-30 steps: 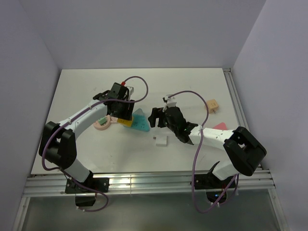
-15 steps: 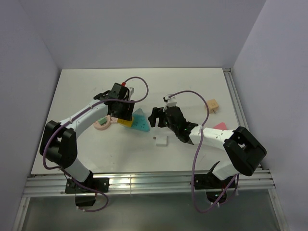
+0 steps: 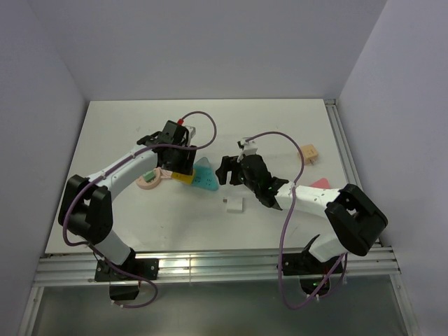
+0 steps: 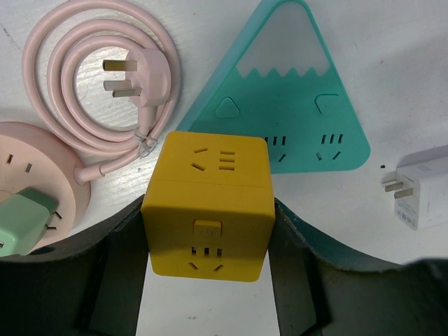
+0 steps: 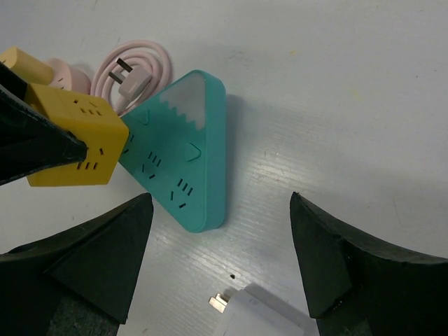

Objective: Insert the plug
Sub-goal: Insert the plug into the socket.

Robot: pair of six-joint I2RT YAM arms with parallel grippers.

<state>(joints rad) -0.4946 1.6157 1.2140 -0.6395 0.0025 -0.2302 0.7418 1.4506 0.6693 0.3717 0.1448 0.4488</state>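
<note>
I have the left gripper (image 4: 210, 210) closed partway onto the yellow cube (image 4: 210, 175), one finger flat against each side. The cube is a socket block, and I judge it is held so that it cannot slide when a plug is pushed into one of its faces. It hangs just left of the teal mountain-shaped power strip (image 4: 290, 98), at that strip's near left corner.

The plug (image 4: 24, 220), the mint-green one, is not in either pincer. It lies on the near edge of the pink round socket base (image 4: 35, 168), to the left of the cube and close beside the left finger. Its prongs seem to point down into the base, though I cannot tell whether any of them is seated. The pink cord (image 4: 98, 77) is coiled just beyond it.

The right gripper (image 5: 220, 203) stands wide open and holds nothing. It hovers just to the right of the teal strip, with the white adapter (image 5: 262, 311) on the table (image 3: 266, 119) just nearer than it. I read that as the free hand waiting to fetch. To reach the mint plug it has to cross past the cube, so the left arm crowds the approach.
</note>
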